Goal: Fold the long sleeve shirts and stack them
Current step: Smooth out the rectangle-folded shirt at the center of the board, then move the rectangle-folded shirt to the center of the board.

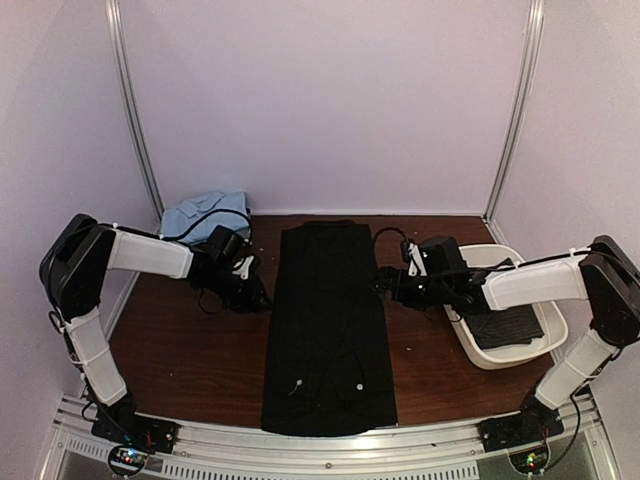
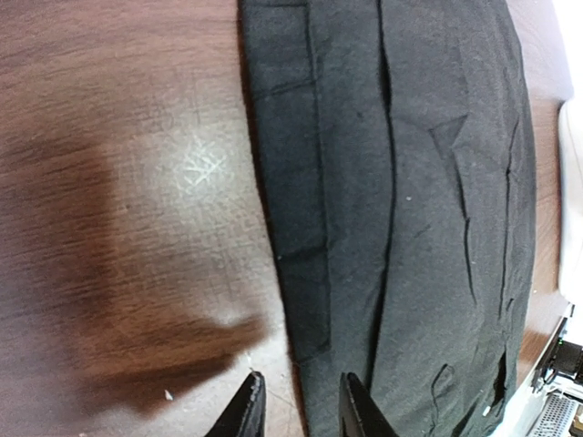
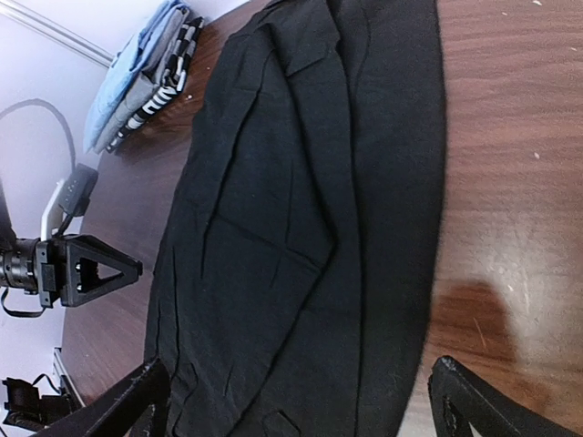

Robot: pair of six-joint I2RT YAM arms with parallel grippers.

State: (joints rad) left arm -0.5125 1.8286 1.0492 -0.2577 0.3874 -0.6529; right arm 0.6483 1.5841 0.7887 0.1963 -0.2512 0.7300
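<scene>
Back-left corner of table (image 1: pixel 180 340): folded stack (image 1: pixel 205 215), light blue on top; grey and black-white stripes under it in the rt wrist view.

Just right of that: left gripper (image 1: pixel 260 295), low over bare wood, beside the left edge of the black shirt (image 1: pixel 328 330). Own cam: fingers (image 2: pixel 244 414) parted by a narrow gap, gripping nothing. Shirt edge and wood visible between them. Contact w/ cloth: cannot tell.

Centre: black shirt flat on the table, folded lengthwise into 1 long strip running from back edge to near edge. 2 small white dots near the front end, prob. buttons.

Right of the strip: right gripper (image 1: pixel 382 282), at the shirt's right edge, approx mid-length. Wrist cam: fingers (image 3: pixel 137 401) spread wide, only cloth below in the gap, no grip on anything.

Far right: white basket (image 1: pixel 500 362) on the table, dark dotted cloth (image 1: pixel 510 325) lying inside, apart from both grippers.
</scene>
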